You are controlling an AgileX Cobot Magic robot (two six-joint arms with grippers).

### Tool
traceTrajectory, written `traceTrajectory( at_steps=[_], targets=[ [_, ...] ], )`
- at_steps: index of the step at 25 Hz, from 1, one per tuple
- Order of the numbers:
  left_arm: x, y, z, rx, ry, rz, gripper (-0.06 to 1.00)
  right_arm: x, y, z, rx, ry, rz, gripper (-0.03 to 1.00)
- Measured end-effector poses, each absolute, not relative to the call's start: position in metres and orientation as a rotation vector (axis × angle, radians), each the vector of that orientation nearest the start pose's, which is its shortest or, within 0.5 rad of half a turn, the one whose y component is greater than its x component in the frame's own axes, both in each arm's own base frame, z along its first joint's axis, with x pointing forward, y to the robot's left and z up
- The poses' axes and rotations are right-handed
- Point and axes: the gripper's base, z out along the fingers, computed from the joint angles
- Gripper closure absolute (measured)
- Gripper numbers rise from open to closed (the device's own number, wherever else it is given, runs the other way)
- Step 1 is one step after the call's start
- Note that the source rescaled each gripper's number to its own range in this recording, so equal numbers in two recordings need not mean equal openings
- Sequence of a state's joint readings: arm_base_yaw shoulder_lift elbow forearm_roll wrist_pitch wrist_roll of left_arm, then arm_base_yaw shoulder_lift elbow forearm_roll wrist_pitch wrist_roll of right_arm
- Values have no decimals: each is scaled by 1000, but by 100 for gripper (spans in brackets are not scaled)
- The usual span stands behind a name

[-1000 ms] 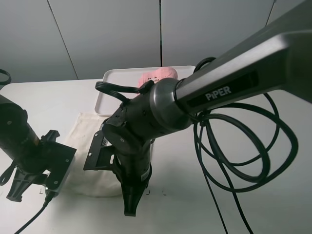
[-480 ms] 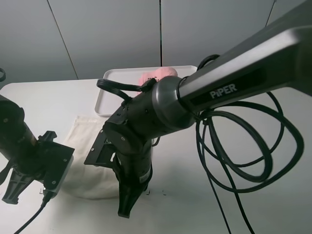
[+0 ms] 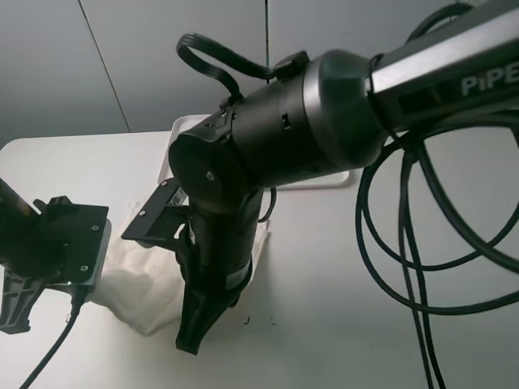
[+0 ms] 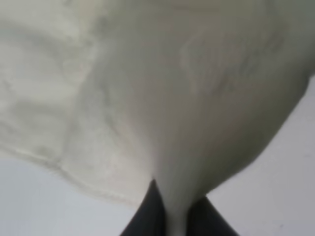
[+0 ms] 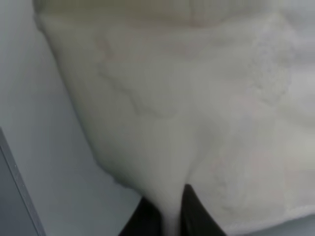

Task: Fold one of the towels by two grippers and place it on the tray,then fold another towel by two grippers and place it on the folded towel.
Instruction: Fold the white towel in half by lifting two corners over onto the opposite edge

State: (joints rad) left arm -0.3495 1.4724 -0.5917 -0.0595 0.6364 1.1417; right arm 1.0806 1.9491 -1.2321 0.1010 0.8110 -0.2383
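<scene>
Sandwiching the cream towel are left fingers, right fingers.

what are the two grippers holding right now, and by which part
Both hold the cream-white terry towel: the left gripper and the right gripper each pinch a gathered fold near its edge.

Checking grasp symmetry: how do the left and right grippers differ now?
High view: left gripper holds the cream towel's left side, right gripper its right side. The right arm fills that view; the left arm shows only at its edge. Both are shut on it.
</scene>
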Motion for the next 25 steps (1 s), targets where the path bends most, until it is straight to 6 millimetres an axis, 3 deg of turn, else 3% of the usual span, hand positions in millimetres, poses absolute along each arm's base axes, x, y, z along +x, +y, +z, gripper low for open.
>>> traceTrajectory(
  at_steps=[7,13,21,23,25],
  targets=[
    [198,-76,175,1697,2336,35,92,170,324,168,-1613,2550,240,97],
    [207,-79,186,1415,2334,59,92,199,306,174,-1357,2679,250,97],
    [214,-79,189,1238,2348,78,91,226,294,175,-1118,2709,233,97],
    [217,-78,190,1181,2348,99,84,231,291,175,-1064,2712,211,97],
    [219,-77,191,1141,2347,115,64,236,289,172,-1017,2706,173,95]
  ],
)
